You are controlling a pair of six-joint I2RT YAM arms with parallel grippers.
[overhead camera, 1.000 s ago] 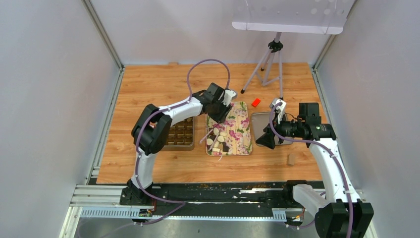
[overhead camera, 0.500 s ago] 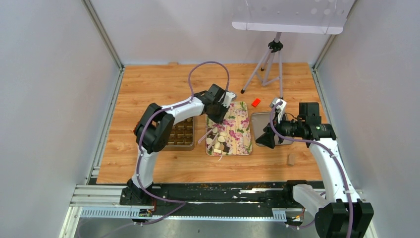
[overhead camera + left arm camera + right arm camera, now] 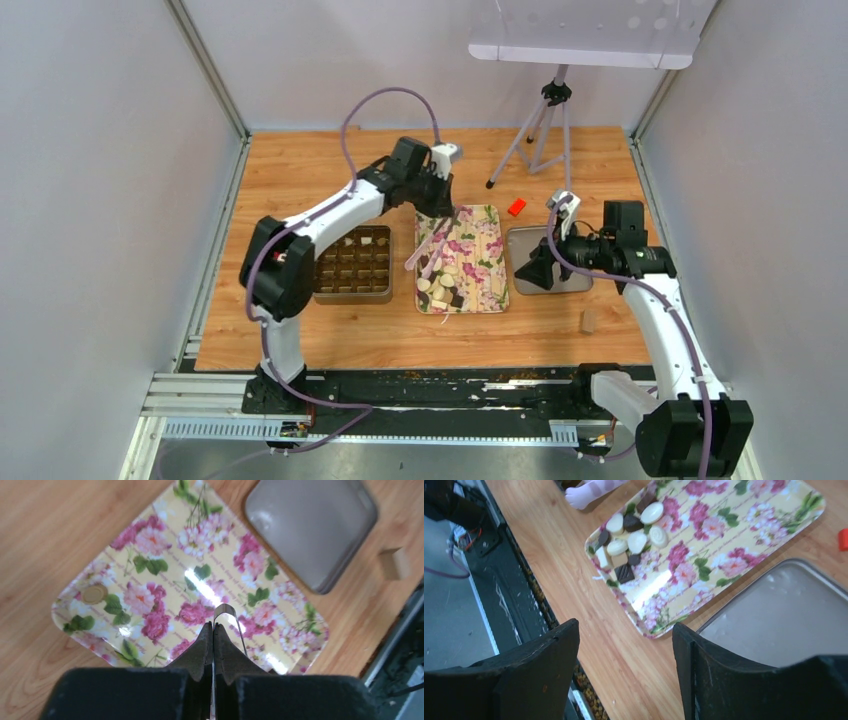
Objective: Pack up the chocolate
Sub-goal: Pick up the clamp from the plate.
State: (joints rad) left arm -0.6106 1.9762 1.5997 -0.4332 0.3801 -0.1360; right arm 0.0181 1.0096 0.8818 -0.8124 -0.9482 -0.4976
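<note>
The chocolate (image 3: 443, 285) is a heap of round and square dark, cream and tan pieces at the near end of the floral tray (image 3: 487, 262). It also shows in the right wrist view (image 3: 631, 540). One tan round piece (image 3: 94, 594) lies alone at a tray corner. My left gripper (image 3: 440, 205) hovers over the tray's far end, shut on metal tongs (image 3: 428, 245) whose pale tips hang over the tray's left edge. The tongs' bend (image 3: 231, 617) sticks out past the shut jaws (image 3: 213, 627). My right gripper (image 3: 530, 275) is open and empty (image 3: 624, 675) right of the tray.
A metal box with a grid of cells (image 3: 352, 265) sits left of the tray. A grey lid (image 3: 548, 272) lies right of it. A red block (image 3: 516, 207), a tan block (image 3: 588, 320) and a tripod (image 3: 540, 130) stand on the wooden table.
My left arm has risen with the tongs, uncovering the gridded box. The right arm has hardly moved.
</note>
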